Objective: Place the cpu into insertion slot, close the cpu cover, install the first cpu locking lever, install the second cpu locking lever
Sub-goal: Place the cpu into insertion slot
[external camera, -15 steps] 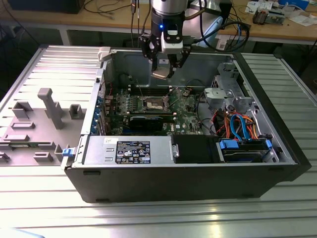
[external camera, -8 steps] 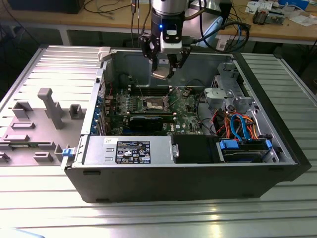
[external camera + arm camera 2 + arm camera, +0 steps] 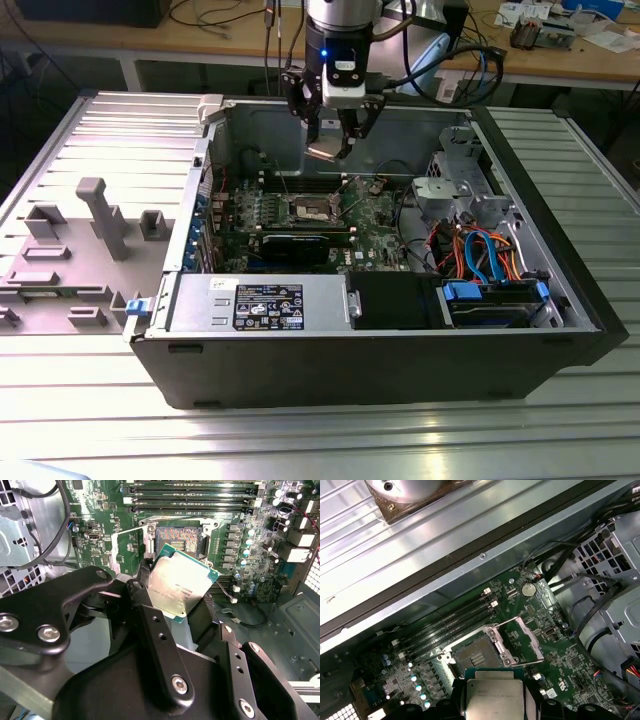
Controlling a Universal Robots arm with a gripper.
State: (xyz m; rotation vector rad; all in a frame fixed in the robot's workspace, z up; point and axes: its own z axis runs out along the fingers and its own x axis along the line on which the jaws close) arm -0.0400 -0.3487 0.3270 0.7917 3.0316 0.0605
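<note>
Tool [image 3: 336, 134] closed on the cpu [image 3: 328, 151], held up over the open computer case [image 3: 350, 352].

In the second wrist view the tool's two black fingers [image 3: 150, 616] press the opposite edges of the cpu [image 3: 182, 584], its silver-grey top facing the camera; the first wrist view shows the same grip on the chip [image 3: 495, 698]. The cpu hangs clear of the board, apart from the insertion slot [image 3: 312, 208], which lies bare below it with its contact field exposed [image 3: 178, 539] [image 3: 474, 656]. The cpu cover [image 3: 532, 645] stands swung open just beside the slot. The long memory slots [image 3: 190, 500] run alongside the slot. The grey power-supply box [image 3: 262, 303] sits along the case's near wall. The case rests on a ribbed metal desk [image 3: 300, 440], with a grey fixture [image 3: 100, 225] at the exterior view's left.
</note>
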